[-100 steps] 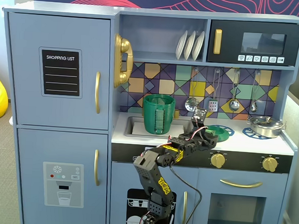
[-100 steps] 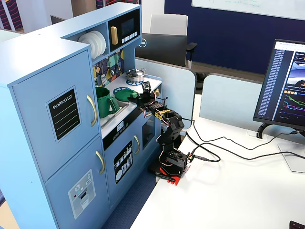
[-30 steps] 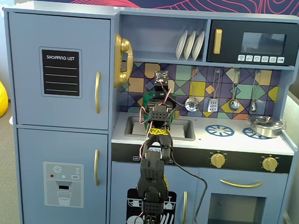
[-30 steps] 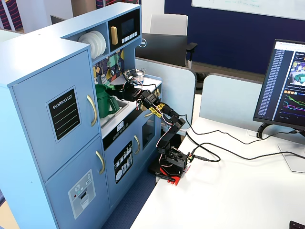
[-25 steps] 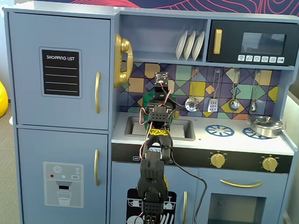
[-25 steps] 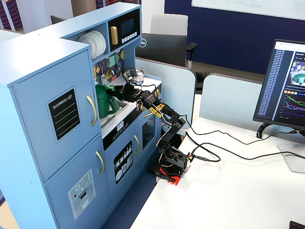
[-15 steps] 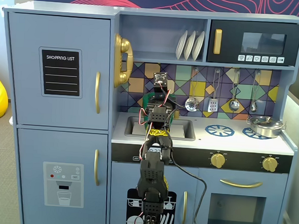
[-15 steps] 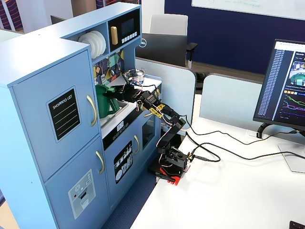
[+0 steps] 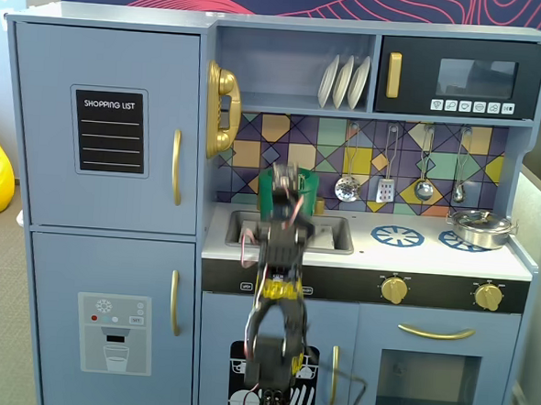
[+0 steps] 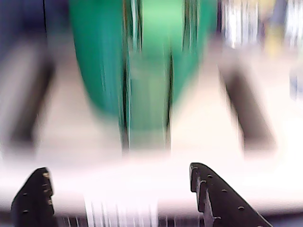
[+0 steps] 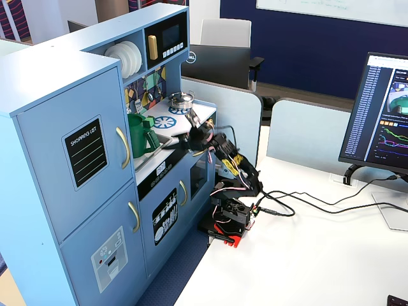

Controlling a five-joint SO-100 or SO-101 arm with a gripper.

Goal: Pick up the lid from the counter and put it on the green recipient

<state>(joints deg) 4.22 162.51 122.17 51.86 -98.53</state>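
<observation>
The green recipient [image 10: 149, 71] fills the upper middle of the blurred wrist view, its slotted handle strip facing me; its top is cut off there. It stands in the sink [image 9: 331, 234], mostly behind my blurred arm in one fixed view, and shows as the green recipient [image 11: 141, 135] in the other. I cannot make out the lid as separate from the recipient's top in any view; the counter's burner print [image 9: 397, 235] is bare. My gripper [image 10: 118, 171] is open with nothing between its fingers, just in front of the counter edge, seen as a blurred gripper [image 11: 194, 132].
A shiny steel pot [image 9: 478, 226] sits on the right burner, also the pot [image 11: 180, 99]. Utensils [image 9: 425, 166] hang on the back wall. The arm's base [image 11: 228, 220] is clamped to a white desk with cables and a monitor [image 11: 382, 115].
A second ago the gripper was over the recipient's mouth with the lid in it. Now the arm has pulled back towards its base, blurred by motion, and the gripper is open and empty.
</observation>
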